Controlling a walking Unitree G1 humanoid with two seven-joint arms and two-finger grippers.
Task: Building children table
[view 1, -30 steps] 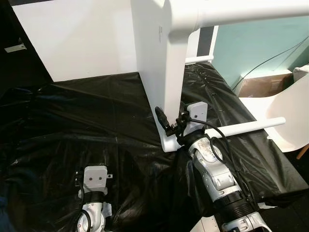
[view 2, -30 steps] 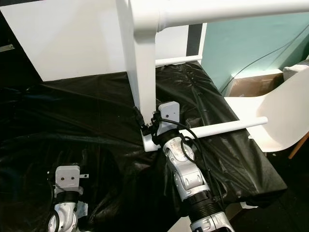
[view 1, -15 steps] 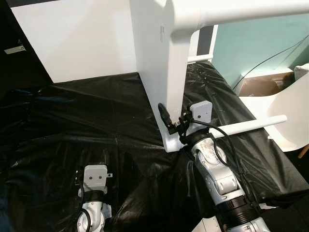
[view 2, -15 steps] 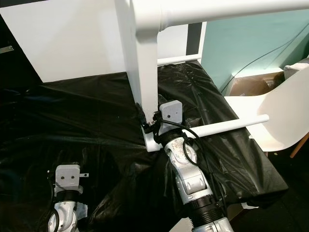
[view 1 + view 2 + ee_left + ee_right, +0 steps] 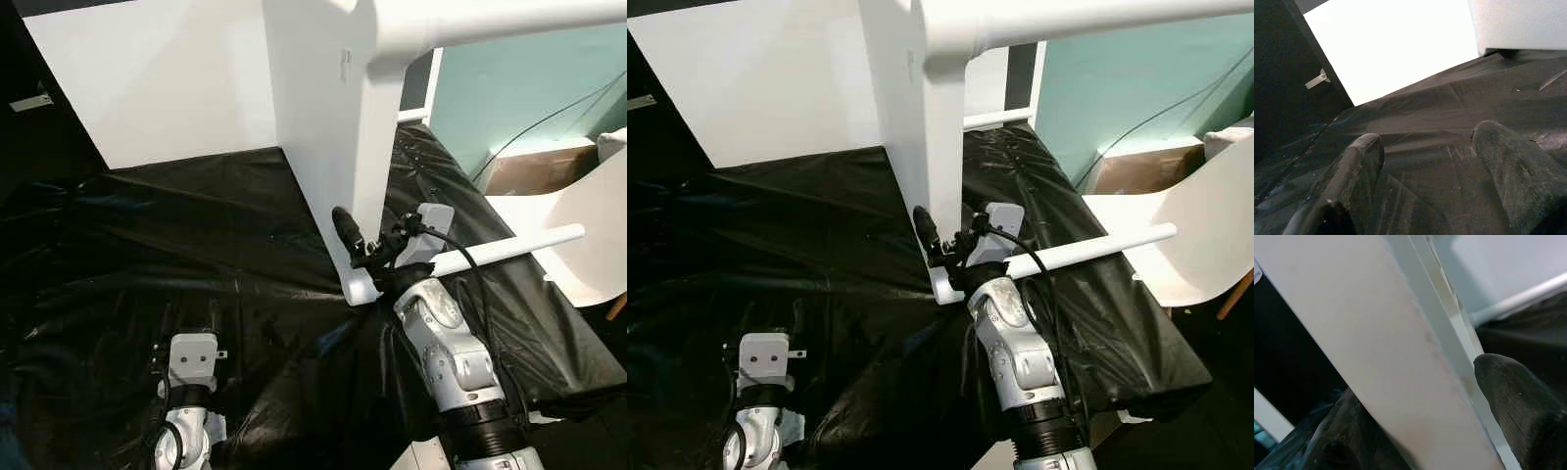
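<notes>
- Left gripper (image 5: 1425,161) is seen low at the left, its two black fingers (image 5: 1354,171) spread apart with nothing held between them, hovering over the black plastic sheet (image 5: 147,245).
- Its silver left arm (image 5: 186,431) is shown coming up from the bottom edge, with a grey camera block at the wrist.
- A small metal bracket (image 5: 1316,80) can be made out on the dark wall at far left.
- Behind the sheet, a large white board (image 5: 167,78) is stood upright, leaning back against the wall.
- At centre, the white table panel (image 5: 328,137) is held on edge on the bench (image 5: 1136,372), its rounded lower corner touching the sheet.
- Right gripper (image 5: 364,247) is open around that panel near its lower corner: one black finger (image 5: 1513,401) is on each side, the panel's edge being seen between them in the right wrist view.
- A white round leg (image 5: 490,20) is seen running off to the right from the panel's top.
- The right arm (image 5: 456,362) is angled up from the lower right, a black cable looped over it.
- Just beyond the wrist, a second white round leg of the panel is seen above the sheet, pointing right.
- At far right, a white chair (image 5: 588,235) is stood beside the bench, with a cardboard box (image 5: 529,171) near the teal wall (image 5: 519,88).
</notes>
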